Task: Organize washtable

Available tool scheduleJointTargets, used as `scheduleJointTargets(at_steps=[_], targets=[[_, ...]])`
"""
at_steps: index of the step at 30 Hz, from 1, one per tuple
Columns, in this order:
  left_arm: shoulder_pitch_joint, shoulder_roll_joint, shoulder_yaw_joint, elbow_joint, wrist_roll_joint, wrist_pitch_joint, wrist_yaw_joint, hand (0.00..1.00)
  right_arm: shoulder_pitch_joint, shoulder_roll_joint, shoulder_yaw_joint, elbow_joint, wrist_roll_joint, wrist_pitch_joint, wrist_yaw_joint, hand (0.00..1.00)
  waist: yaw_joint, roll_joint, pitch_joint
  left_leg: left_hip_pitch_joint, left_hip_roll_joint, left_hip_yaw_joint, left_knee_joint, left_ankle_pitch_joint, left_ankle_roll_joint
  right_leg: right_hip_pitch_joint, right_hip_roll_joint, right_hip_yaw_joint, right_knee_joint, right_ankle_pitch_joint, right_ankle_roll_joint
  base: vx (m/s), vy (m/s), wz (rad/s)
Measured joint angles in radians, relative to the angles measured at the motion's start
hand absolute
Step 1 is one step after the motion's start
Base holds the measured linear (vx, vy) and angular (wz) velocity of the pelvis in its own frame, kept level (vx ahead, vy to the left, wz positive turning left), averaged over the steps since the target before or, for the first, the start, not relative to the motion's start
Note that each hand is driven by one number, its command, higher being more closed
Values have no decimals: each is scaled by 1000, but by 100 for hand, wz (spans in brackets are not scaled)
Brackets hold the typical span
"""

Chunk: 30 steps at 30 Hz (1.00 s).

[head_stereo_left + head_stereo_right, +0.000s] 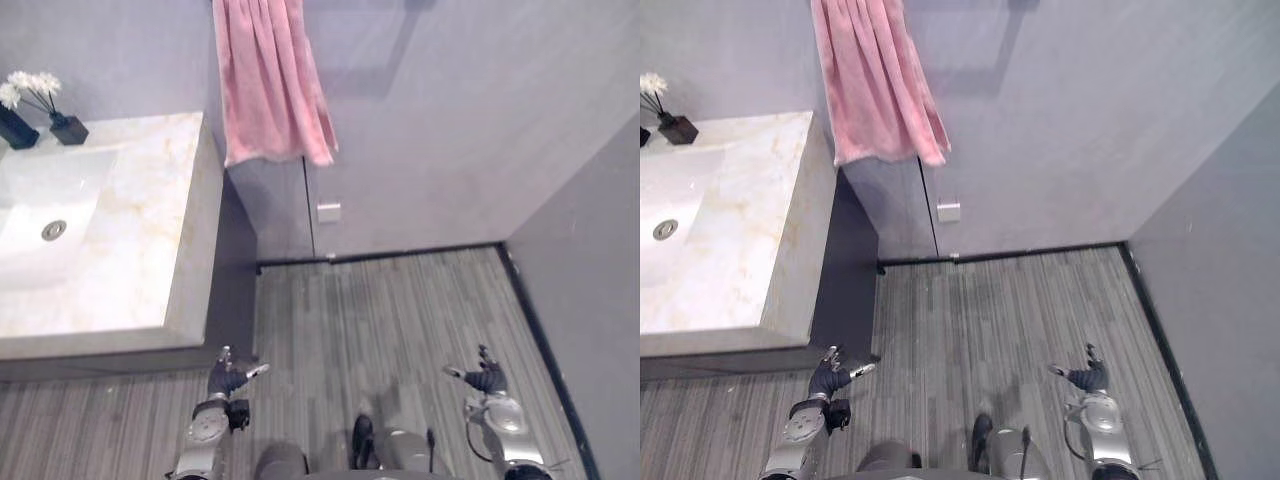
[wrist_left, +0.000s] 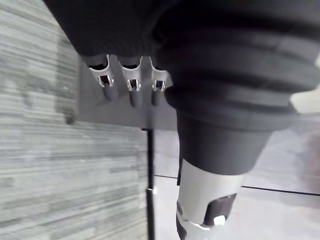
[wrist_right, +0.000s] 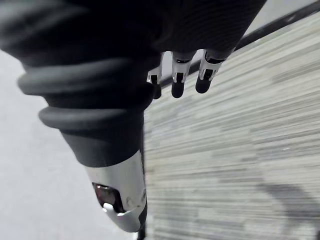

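Left eye view: pale marble surface (image 1: 130, 250) lies ahead of the left hand (image 1: 232, 375) and off to its outer side, higher than the hand. Its front edge is near the fingertips, not touching. Sunken sink basin (image 1: 50, 195) takes up the outer part of the surface.

Only loose things I can make out on it:
- small black vase (image 1: 68, 129) holding white flowers (image 1: 30, 82)
- second black vase (image 1: 15, 128) just beside it, cut by the frame edge

Both stand upright at the far back of the surface against the wall (image 1: 450, 120), the farthest spot from the hand.

Surface runs lengthwise away from the hand toward the wall, so my guess is that any reach to the vases goes forward along that axis and outward.

Left hand: over the striped floor (image 1: 380, 310), fingers (image 2: 131, 90) loose and uncurled in its wrist view, nothing in them.

Right hand (image 1: 485, 377): well apart across the floor on the far side from the surface, fingers (image 3: 177, 82) likewise relaxed, nothing held.

Left is plainly the nearer arm. Neither looks within reach of the vases from here, so I judge the body needs to close on the surface first.

Pink towel (image 1: 270, 80) hangs on the wall ahead of the left hand, past the surface's inner back corner.
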Motion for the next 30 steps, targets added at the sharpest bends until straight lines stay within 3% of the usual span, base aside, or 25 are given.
scheduleJointTargets(at_steps=[2,3,5,6,7,8,10,11,12,13,15,16,18,19,20,21,22,25,26,28,30], targets=[[3,-7,-3,1,0,1,1,0,-18,8,-1,5,2,1,-1,0,11,-2,8,-95,-19,8,-113,-41,0,61,-18,8,-41,-34,41,502,122,-26],[7,-9,-13,2,0,1,1,0,-15,10,-6,18,4,1,-1,0,16,-8,13,-125,-41,13,-252,-49,0,101,-41,14,-49,-59,61,430,189,-9],[10,-22,-18,5,0,2,3,0,-14,11,-32,50,5,3,-3,0,22,-16,13,-122,-90,8,-548,-9,-37,147,-74,24,-60,-102,94,453,219,-13],[13,-25,-19,10,0,1,6,0,-19,0,-38,81,5,7,-5,0,26,9,-4,-118,-102,-7,-669,115,-19,168,-79,42,-57,-143,121,386,220,-19],[16,-16,-16,19,0,2,9,0,-25,7,-38,102,5,13,-8,0,27,-10,-7,-118,-119,2,-640,92,11,172,-100,52,-40,-166,120,514,272,-25],[18,-29,-21,26,0,3,21,0,-21,14,-35,110,4,23,-6,0,26,-34,-26,-117,-142,30,-624,32,24,142,-136,75,33,-179,122,673,317,-34],[30,-53,-31,31,2,6,26,0,-11,25,-36,101,-10,32,-4,0,39,-45,-27,-67,-159,74,-617,-15,61,54,-184,118,284,-161,194,619,285,-39],[32,-65,-46,31,3,7,28,0,-2,30,-36,96,-14,32,-2,0,33,-48,-25,-6,-177,79,-620,-52,85,-22,-209,142,503,-96,273,446,200,-4],[33,-72,-45,31,3,8,29,0,14,34,-35,94,-16,33,-1,0,18,-51,-24,49,-187,77,-623,-78,96,-73,-224,150,678,-99,286,758,271,15],[31,-73,-42,31,4,8,30,0,31,43,-31,82,-22,37,-1,0,18,-57,-23,136,-200,66,-637,-92,111,-139,-235,150,834,-112,261,511,115,20],[27,-65,-36,30,4,7,30,0,52,49,-25,42,-23,35,-1,0,17,-55,-24,210,-202,47,-672,-93,114,-203,-228,131,869,-132,228,447,38,24],[11,-53,-22,29,4,6,32,0,64,56,-25,5,-23,33,-1,0,9,-57,-26,254,-201,4,-699,-93,114,-271,-207,117,828,-149,210,403,-41,50],[-10,-48,-13,35,4,6,42,0,73,60,-28,-15,-22,32,-1,0,-13,-65,-28,275,-197,-30,-713,-93,112,-324,-188,116,731,-162,216,399,-111,81],[-27,-40,4,52,4,5,47,0,77,59,-37,-13,-21,32,-2,0,-10,-61,-27,306,-183,-45,-728,-102,90,-337,-161,126,605,-158,213,323,-125,76],[-30,-45,8,53,5,6,49,0,80,62,-39,-11,-19,32,-4,0,-9,-66,-30,323,-179,-48,-730,-110,67,-335,-144,134,506,-139,205,487,-210,49],[-17,-32,22,52,5,5,50,0,93,74,-37,-10,-12,31,-4,0,2,-98,-47,344,-192,-50,-726,-131,31,-324,-150,134,339,0,153,390,-210,41],[-20,-38,30,88,7,7,53,0,88,74,-42,4,-12,31,-4,0,0,-86,-50,366,-176,-76,-724,-156,-4,-310,-151,114,361,-2,148,459,-250,41],[-6,-70,33,99,11,7,56,0,82,79,-44,10,-11,29,-4,0,-2,-37,-89,373,-109,-98,-724,-141,-35,-262,-104,59,303,-18,123,353,-200,34],[-8,-77,33,99,11,7,54,0,81,79,-39,10,-9,28,-4,0,-4,-33,-89,360,-100,-100,-696,-129,-54,-243,-97,43,284,-21,118,305,-192,44],[-10,-91,33,92,12,8,47,0,89,79,-28,8,-1,28,-4,0,-4,-37,-82,261,-78,-94,-451,-54,-83,-151,-94,15,210,-25,107,250,-149,40],[-3,-92,32,82,11,7,47,0,91,81,-29,9,4,27,-7,0,5,-39,-78,209,-33,-30,-372,-100,-64,-83,-95,4,165,-22,100,185,-58,9]])
